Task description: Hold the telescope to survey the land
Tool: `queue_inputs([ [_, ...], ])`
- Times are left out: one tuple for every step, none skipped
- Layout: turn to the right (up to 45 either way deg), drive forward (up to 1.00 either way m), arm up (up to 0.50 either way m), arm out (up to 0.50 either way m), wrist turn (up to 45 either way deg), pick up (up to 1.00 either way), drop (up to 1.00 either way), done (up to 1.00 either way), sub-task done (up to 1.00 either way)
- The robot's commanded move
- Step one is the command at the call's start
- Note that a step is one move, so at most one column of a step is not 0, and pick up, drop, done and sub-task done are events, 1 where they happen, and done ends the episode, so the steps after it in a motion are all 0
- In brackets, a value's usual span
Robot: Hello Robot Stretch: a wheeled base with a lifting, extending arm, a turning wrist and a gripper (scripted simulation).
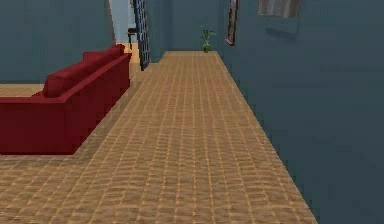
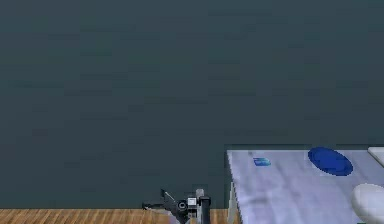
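My gripper (image 2: 153,207) sits low in the arm side view, just above the wooden floor (image 2: 90,216) and left of a pale table (image 2: 290,190). Its thin fingers point left, with bare dark wall and floor behind them, so it holds nothing. On the table lie a round blue plate (image 2: 330,160), a small blue thing (image 2: 262,161) and a white rounded thing (image 2: 369,198).
A red sofa (image 1: 65,100) stands at the forward view's left on the wooden floor (image 1: 180,150). A blue-grey wall (image 1: 320,110) runs along the right. The floor runs on as a corridor to a potted plant (image 1: 207,40) and a blue-grey wall (image 1: 141,35).
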Motion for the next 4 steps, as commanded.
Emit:
queue_inputs([
  [0.0, 0.0, 0.0, 0.0, 45.0, 0.0, 0.0, 0.0, 0.0],
  [0.0, 0.0, 0.0, 0.0, 21.0, 0.0, 0.0, 0.0, 0.0],
  [0.0, 0.0, -0.3, 0.0, 0.0, 0.0, 0.0, 0.0, 0.0],
  [0.0, 0.0, 0.0, 0.0, 0.0, 1.0, 0.0, 0.0, 0.0],
])
